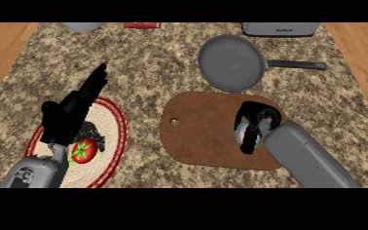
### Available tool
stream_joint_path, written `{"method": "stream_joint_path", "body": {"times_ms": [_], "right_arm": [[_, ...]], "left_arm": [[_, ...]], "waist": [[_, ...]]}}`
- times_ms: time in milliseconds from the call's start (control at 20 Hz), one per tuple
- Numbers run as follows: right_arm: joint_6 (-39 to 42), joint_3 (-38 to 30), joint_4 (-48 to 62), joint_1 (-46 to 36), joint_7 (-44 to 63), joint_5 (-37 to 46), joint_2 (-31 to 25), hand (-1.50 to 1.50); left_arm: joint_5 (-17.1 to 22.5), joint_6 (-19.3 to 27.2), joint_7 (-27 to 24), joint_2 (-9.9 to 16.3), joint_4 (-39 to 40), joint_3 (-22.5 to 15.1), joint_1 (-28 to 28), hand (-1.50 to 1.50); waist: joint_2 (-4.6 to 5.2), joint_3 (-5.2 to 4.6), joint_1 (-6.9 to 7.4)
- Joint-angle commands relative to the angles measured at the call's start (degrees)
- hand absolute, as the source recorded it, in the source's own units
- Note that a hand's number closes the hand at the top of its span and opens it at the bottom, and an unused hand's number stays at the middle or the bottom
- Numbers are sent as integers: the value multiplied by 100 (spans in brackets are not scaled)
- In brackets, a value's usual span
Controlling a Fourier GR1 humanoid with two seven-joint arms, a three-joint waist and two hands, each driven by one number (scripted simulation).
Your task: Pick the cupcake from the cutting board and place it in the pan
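A brown cutting board (201, 131) lies at the centre of the counter. On its right part my right hand (253, 119) curls round the cupcake (242, 132), of which only a pink and teal sliver shows. Beyond the board sits the grey pan (230, 62), its dark handle (295, 65) pointing right. My left hand (79, 105) rests open at the left, fingers up, over a woven plate.
A cream plate with a red rim (115, 126) at the left holds a tomato (83, 151). Along the counter's far edge stand a grey appliance (280, 28), a red item (141, 25) and a grey vessel (82, 27). Wooden floor shows at both sides.
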Motion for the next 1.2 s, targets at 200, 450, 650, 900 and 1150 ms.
{"method": "stream_joint_path", "body": {"times_ms": [200,450,650,900,1150], "right_arm": [[471,-300,318,-174,386,319,418,150],[-765,389,-840,70,117,1434,966,150],[-1806,1357,-1484,-253,-352,2615,1779,150],[-2870,2093,-1817,-119,-67,4010,1979,150],[-3445,2390,-2460,-299,287,5413,1930,150]], "left_arm": [[-351,-2,-1,-326,102,-65,-8,0],[-372,-40,-289,-317,237,85,115,0],[-275,-146,-89,-337,101,-22,137,0],[-471,-38,-188,-394,-139,-158,418,0],[-251,-204,-177,-216,-172,137,384,0]], "waist": [[45,27,32],[31,24,-10],[-34,32,103],[-10,30,35],[-12,30,-19]]}}
